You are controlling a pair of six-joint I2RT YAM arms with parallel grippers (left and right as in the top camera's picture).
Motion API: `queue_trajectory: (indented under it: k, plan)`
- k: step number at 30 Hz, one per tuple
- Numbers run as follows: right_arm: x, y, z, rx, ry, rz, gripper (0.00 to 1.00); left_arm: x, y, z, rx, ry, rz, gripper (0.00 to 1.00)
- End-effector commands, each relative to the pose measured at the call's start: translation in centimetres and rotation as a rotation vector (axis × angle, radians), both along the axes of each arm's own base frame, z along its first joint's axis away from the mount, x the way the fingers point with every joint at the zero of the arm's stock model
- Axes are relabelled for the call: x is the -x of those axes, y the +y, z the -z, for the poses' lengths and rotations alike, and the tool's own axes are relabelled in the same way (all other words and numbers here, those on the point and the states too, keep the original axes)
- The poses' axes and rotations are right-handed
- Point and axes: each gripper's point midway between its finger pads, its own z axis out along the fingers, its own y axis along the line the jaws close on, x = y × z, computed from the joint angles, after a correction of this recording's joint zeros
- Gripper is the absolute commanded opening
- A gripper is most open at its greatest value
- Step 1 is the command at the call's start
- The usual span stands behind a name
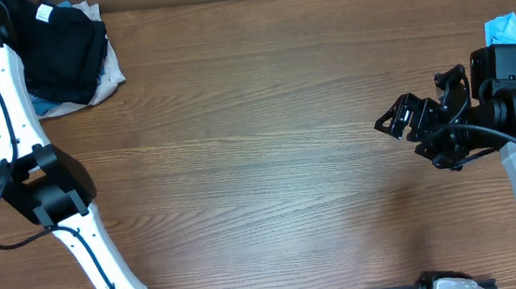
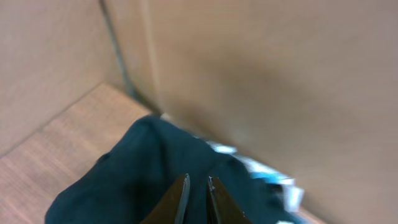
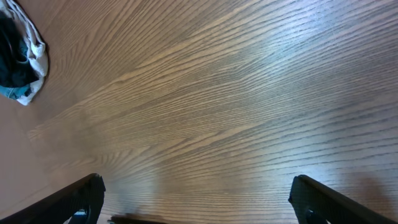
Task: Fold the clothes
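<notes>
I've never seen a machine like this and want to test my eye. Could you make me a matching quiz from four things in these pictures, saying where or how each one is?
Things:
1. black garment
2. light blue cloth
3. right gripper
4. left gripper

Places or states:
A. at the right edge of the table
B. jaws wide apart over wood grain
C. heaped in the top-left corner of the overhead view
D. jaws nearly together, just above dark fabric

Pairs: 1-C, 2-A, 3-B, 4-D
</notes>
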Motion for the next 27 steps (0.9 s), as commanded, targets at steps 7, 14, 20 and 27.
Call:
queue_trajectory:
  k: [7,14,20,27]
  plan:
    - [0.0,-0.1,0.0,0.006,-0.005,-0.004,1.00,1.6,3.7,10.1,0.020,0.199,-0.074,0.17]
    - [0.0,-0.1,0.0,0.006,-0.005,-0.003,1.00,0.8,2.0,4.7,0.005,0.110,-0.027,0.43]
    - [0.1,-0.1,0.0,0.005,-0.002,-0.004,1.00,0.3,-2.7,-4.9,-0.003,-0.056,0.083,0.68]
    - [0.2,-0.1,0.1,0.011,-0.004,-0.024,1.00,0.0,-9.5,-9.8,0.004,-0.119,0.194,0.59]
